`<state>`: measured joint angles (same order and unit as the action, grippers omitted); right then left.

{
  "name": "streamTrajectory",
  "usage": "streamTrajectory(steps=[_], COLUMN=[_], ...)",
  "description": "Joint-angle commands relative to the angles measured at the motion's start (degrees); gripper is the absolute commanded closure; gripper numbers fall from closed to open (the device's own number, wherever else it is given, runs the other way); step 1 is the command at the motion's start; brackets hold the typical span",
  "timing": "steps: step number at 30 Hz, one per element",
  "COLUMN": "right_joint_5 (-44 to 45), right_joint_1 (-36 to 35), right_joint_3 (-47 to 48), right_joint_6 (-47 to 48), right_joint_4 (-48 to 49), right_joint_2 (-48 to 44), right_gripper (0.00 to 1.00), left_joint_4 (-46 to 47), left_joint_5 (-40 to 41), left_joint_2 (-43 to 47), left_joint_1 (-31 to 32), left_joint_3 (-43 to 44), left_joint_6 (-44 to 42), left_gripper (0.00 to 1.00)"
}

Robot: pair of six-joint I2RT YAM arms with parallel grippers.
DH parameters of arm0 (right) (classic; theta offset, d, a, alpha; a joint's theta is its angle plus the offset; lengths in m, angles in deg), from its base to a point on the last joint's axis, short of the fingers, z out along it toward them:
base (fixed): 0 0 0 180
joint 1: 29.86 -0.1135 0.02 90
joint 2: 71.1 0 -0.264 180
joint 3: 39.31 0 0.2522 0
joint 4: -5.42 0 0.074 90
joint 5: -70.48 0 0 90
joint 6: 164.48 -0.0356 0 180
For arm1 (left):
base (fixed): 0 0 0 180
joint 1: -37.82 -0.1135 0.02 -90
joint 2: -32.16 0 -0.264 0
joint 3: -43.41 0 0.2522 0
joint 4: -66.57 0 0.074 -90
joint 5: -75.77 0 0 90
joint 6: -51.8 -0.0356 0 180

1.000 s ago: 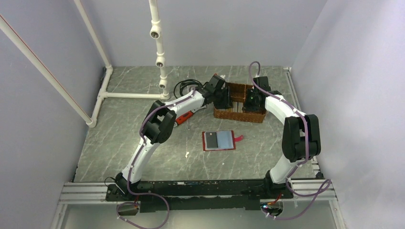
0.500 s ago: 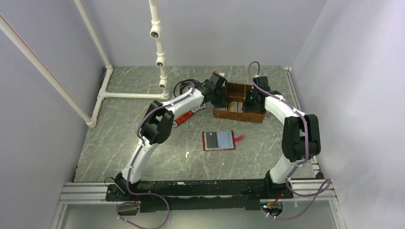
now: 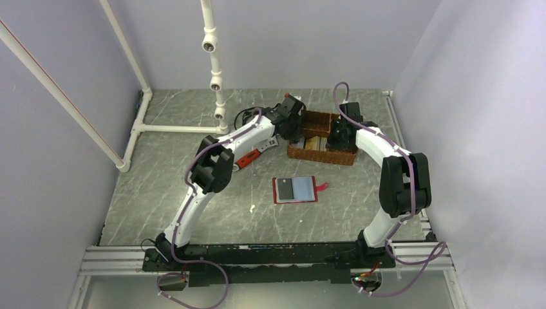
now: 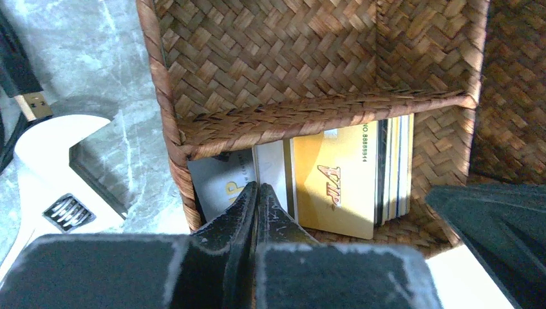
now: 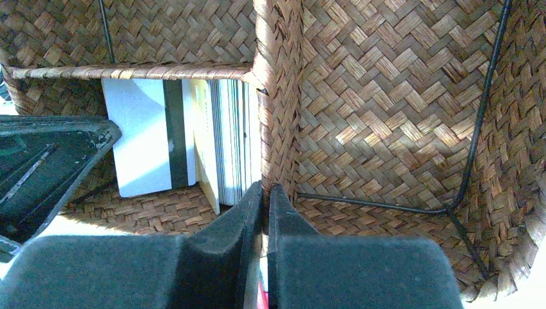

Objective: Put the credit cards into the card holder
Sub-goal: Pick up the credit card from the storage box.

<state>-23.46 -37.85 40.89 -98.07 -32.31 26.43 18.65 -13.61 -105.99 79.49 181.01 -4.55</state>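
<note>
Left wrist: left gripper [image 4: 257, 191] closed, maybe pinching one of the credit cards [image 4: 335, 177]; right gripper [image 5: 265, 190] closed.

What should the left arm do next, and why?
Probably lift the left end effector slowly: it looks shut at the edge of a white card in the basket, and the card holder lies open on the table.

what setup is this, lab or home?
Probably a lab robot cell, not a home: plain pale walls box in a marble-look table, a white pipe frame stands at the back left, and an aluminium rail runs along the near edge.
</note>
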Motion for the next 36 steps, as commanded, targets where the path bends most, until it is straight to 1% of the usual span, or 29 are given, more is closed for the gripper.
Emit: streamTrajectory(steps=[1, 2, 3, 7, 13, 15, 17, 20, 22, 23, 24, 27, 29, 32, 36], right_joint_5=[3.8, 3.8, 3.8, 5.4, 6.0, 6.2, 6.0, 5.7, 5.3, 5.3, 5.5, 6.9, 9.6, 12.2, 10.3], right_joint_1=[0.3, 0.3, 0.3, 0.3, 0.4, 0.3, 0.3, 0.0, 0.0, 0.0, 0.0, -0.8, -2.1, -4.6, -8.6], right_joint_3=[0.8, 1.0, 1.1, 1.2, 2.3, 2.5, 2.7, 2.5, 2.5, 3.0, 3.5, 5.2, 7.0, 10.9, 15.4], right_joint_6=[0.0, 0.1, 0.1, 0.1, 0.5, 0.3, 0.2, 0.3, 0.6, 0.8, 0.9, 1.5, 2.4, 3.5, 3.2], right_joint_4=[-1.1, -1.2, -1.3, -1.5, -2.2, -2.3, -2.3, -2.5, -2.8, -3.4, -3.9, -4.8, -6.0, -7.9, -7.3], right_joint_2=[1.9, 1.8, 1.7, 1.5, 1.8, 1.7, 1.9, 1.7, 1.5, 1.2, 0.8, -1.3, -2.3, -2.1, 0.9], right_gripper=[1.0, 1.0, 1.0, 1.0, 1.0, 1.0, 1.0, 1.0, 1.0, 1.0, 0.97, 0.78, 0.67, 0.58, 0.44], left_joint_4=[4.0, 4.8, 5.2, 5.2, 7.6, 8.0, 9.6, 7.7, 7.8, 6.5, 5.4, 3.0, 3.3, 1.5, 0.0], left_joint_5=[-6.6, -8.2, -9.7, -13.7, -18.8, -17.9, -18.1, -21.1, -22.6, -21.8, -20.6, -17.3, -16.0, -14.0, -14.3], left_joint_2=[6.6, 7.3, 7.9, 10.4, 15.7, 16.4, 15.3, 11.1, 10.0, 9.7, 9.6, 10.4, 12.9, 16.3, 22.2], left_joint_1=[-1.1, -1.5, -2.1, -3.8, -6.1, -6.2, -6.4, -6.5, -6.4, -6.2, -6.0, -5.8, -5.9, -6.1, -7.2], left_joint_3=[0.7, 0.5, 0.4, -0.1, -4.5, -5.4, -5.6, -1.1, -1.0, -0.7, -0.7, -2.5, -5.0, -6.5, -10.9], left_joint_6=[0.7, 1.5, 2.8, 6.6, 11.1, 11.4, 12.3, 12.1, 10.8, 9.6, 8.0, 5.5, 4.0, 0.1, -3.4], left_gripper=[0.95, 0.96, 1.0, 1.0, 1.0, 1.0, 1.0, 1.0, 1.0, 1.0, 1.0, 1.0, 0.93, 0.84, 0.7])
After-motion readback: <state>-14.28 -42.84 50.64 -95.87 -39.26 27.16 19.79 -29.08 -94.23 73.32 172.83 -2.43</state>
